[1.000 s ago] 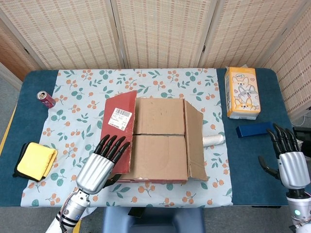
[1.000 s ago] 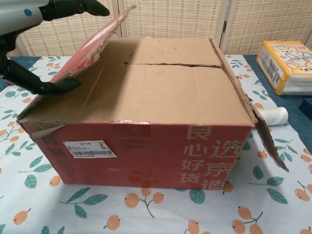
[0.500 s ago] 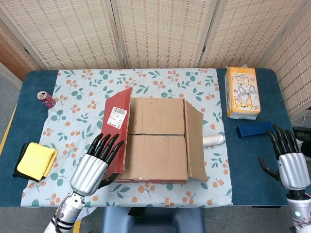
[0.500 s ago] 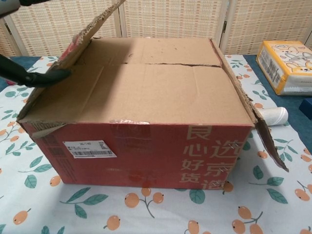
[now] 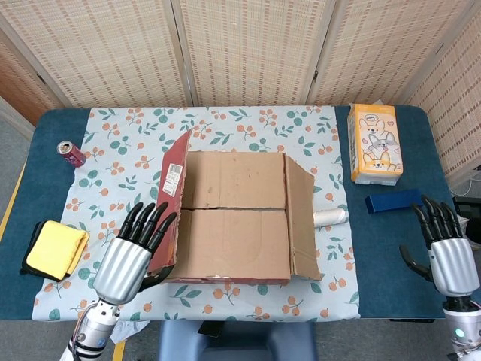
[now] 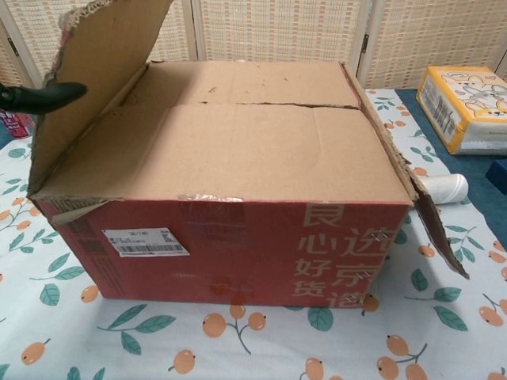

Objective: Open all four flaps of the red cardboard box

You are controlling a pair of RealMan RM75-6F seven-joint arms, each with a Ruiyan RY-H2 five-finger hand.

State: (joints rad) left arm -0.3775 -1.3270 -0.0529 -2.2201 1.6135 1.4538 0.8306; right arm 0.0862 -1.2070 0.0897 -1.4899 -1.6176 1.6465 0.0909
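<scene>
The box [image 6: 238,237] front carries pale Chinese characters — 良选, 心京, 好 — right of a barcode label [image 6: 145,241], its print too small to read.

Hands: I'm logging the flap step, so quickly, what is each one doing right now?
Left hand: open, fingers spread against the raised left flap of the red cardboard box; no grip visible.
Right hand: open, holding nothing, clear of the box.

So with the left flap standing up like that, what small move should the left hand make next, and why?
Probably keep pushing the left flap outward and down. It stands about upright beside the left hand, not folded back, while the right flap hangs outward and the two inner flaps lie shut.
</scene>
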